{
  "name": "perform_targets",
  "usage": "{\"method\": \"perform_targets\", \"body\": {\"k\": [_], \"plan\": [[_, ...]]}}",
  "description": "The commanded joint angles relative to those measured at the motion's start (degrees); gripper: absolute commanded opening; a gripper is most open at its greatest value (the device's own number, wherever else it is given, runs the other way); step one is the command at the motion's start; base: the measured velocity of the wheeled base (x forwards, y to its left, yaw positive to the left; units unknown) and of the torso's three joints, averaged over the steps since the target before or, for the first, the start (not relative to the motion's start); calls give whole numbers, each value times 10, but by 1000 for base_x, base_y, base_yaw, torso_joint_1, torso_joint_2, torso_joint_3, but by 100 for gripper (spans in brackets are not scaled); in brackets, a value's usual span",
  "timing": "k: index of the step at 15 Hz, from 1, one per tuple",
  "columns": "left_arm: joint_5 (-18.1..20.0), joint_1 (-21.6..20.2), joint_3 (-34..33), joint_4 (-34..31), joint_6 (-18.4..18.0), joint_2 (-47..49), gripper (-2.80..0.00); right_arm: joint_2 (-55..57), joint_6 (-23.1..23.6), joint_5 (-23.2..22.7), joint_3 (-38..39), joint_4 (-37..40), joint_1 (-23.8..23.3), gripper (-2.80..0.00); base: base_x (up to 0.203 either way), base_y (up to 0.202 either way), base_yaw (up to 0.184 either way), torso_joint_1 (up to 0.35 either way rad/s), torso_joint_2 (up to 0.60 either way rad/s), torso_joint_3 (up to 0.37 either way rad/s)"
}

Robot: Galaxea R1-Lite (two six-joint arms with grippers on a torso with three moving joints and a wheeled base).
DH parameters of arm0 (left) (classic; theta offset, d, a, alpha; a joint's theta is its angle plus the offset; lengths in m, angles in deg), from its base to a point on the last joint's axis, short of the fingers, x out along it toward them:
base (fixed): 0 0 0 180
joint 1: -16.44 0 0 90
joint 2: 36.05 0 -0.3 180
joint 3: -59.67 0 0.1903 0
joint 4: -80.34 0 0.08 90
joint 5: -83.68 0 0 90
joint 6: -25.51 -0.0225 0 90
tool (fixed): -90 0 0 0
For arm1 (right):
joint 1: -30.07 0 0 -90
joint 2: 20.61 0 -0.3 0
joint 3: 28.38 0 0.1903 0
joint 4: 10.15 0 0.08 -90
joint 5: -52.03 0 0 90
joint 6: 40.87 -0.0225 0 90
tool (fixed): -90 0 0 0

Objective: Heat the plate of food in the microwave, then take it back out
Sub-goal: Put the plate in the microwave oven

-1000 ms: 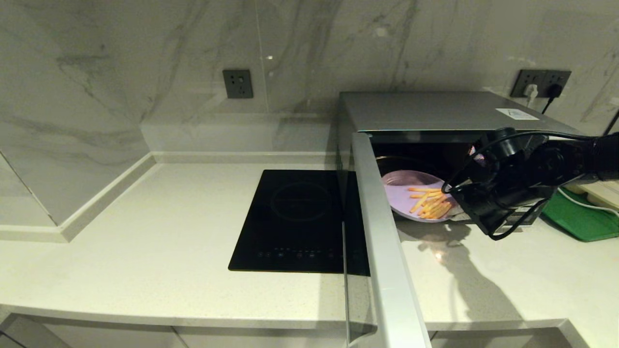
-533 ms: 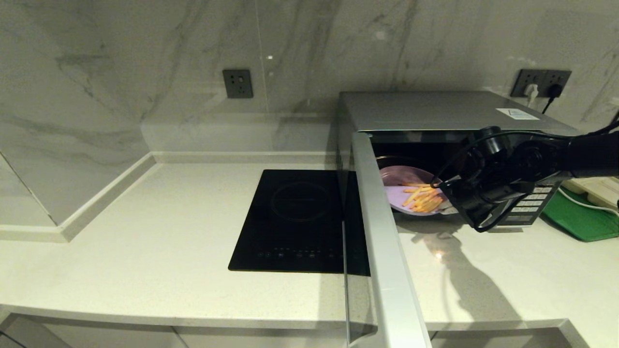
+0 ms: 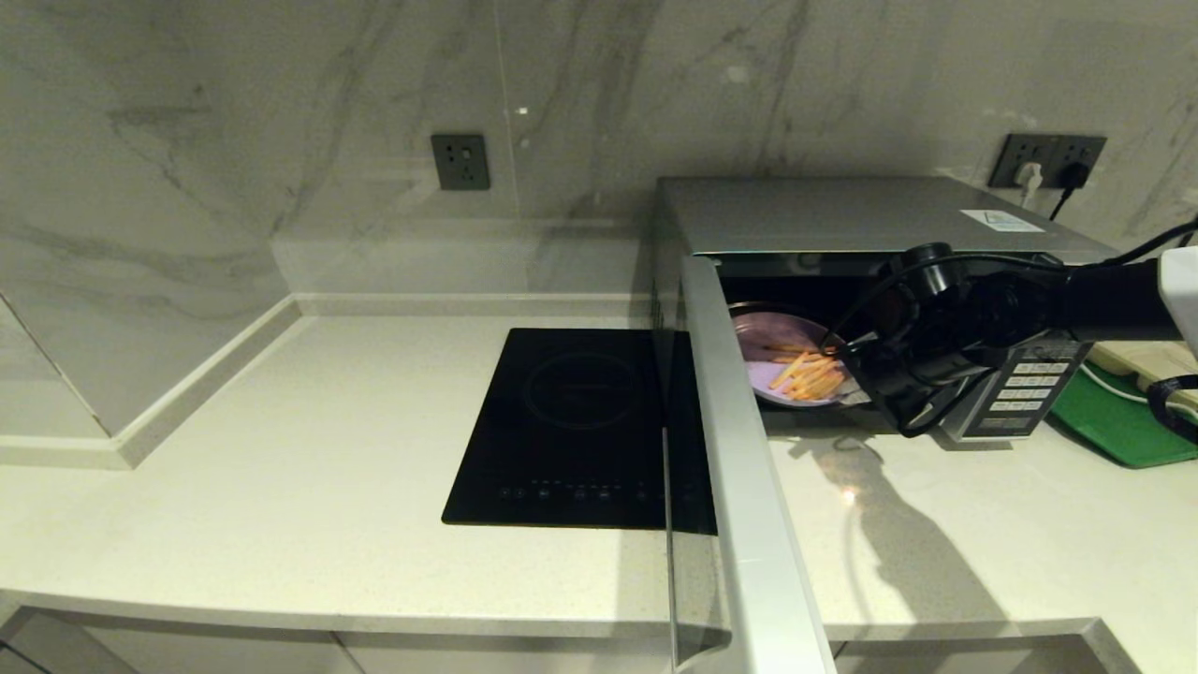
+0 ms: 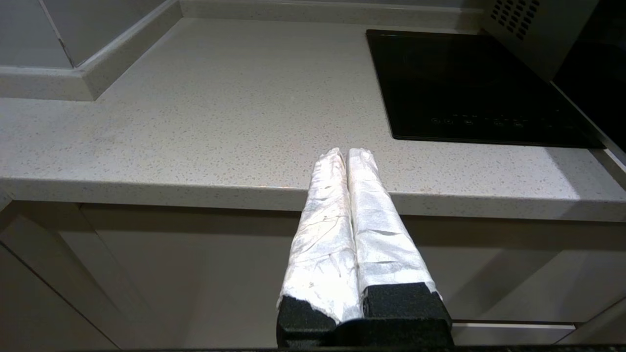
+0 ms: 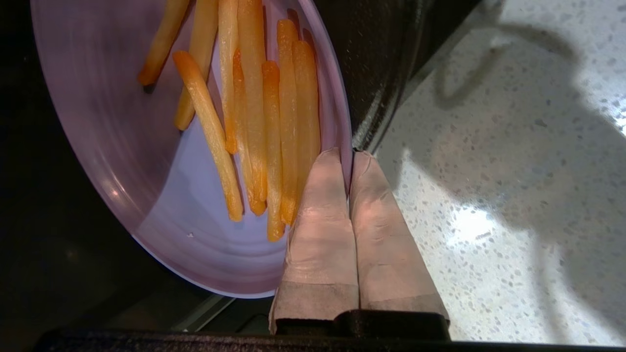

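The silver microwave (image 3: pixel 842 213) stands at the right of the counter with its door (image 3: pixel 739 468) swung wide open toward me. The lilac plate of food (image 3: pixel 781 360) with orange-yellow sticks is partly inside the dark cavity, over its front sill. My right gripper (image 3: pixel 854 386) is shut on the plate's near rim; in the right wrist view its taped fingers (image 5: pixel 323 205) pinch the rim of the plate of food (image 5: pixel 146 161) beside the sticks. My left gripper (image 4: pixel 347 154) hangs shut and empty above and just in front of the counter's front edge, out of the head view.
A flat black induction hob (image 3: pixel 571 421) lies left of the open door. A green tray (image 3: pixel 1123 426) sits at the far right past the microwave's button panel (image 3: pixel 1020 393). Wall sockets (image 3: pixel 1048 159) are behind. Marble walls close the back and left.
My right gripper has carried the plate away from me and leftward, from the cavity opening a little deeper into the microwave. The left arm has not moved.
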Motion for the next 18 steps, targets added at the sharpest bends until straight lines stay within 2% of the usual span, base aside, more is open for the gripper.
{"method": "perform_targets", "body": {"k": [1,8,18], "plan": [[0,0,0,0,0,0,-280,17,-3,0,-15,1,0,-280,0,0,0,0,0,0],[0,0,0,0,0,0,-280,33,-3,3,-52,2,-1,-280,0,0,0,0,0,0],[0,0,0,0,0,0,-280,48,-3,18,-56,4,-2,-280,0,0,0,0,0,0]]}}
